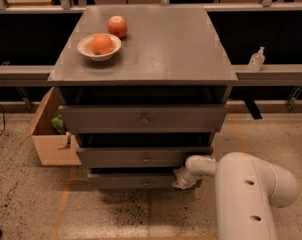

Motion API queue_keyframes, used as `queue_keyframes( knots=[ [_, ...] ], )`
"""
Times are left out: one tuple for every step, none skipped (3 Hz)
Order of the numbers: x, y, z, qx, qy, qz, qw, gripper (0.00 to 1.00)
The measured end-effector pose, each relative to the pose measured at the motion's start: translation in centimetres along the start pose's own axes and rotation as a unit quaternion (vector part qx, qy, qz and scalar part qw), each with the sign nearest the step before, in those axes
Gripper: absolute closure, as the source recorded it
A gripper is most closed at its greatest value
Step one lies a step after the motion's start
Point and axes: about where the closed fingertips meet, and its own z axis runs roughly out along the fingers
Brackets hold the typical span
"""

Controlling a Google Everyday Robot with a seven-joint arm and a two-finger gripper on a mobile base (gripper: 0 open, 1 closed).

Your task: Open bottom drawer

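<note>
The grey counter [166, 39] stands above the claw [183, 179], which hangs low near the floor [31, 199]. Up and left of the claw, a bowl [86, 48] holding an orange [102, 44] rests there, with an apple [117, 26] just beside it.

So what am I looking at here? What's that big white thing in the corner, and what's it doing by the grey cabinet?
The white tube is a robot's arm, seen by a single camera looking down on the scene. At the arm's tip is its gripper, the part that grabs things. It is low down, at the right end of the bottom drawer, the narrowest of the three, which it is meant to pull open. I can't tell whether it has hold of anything. On the cabinet top sits a bowl with an orange in it, and an apple beside it. A cardboard box stands on the floor to the left.
</note>
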Motion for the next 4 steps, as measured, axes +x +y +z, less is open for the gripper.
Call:
queue_keyframes(
  knots=[
    [-0.01, 0.00, -0.03, 0.000, 0.000, 0.000, 1.0000, 0.74],
    [-0.01, 0.00, -0.03, 0.000, 0.000, 0.000, 1.0000, 0.51],
    [-0.01, 0.00, -0.03, 0.000, 0.000, 0.000, 1.0000, 0.28],
    [-0.01, 0.01, -0.04, 0.000, 0.000, 0.000, 1.0000, 0.05]
  ],
)
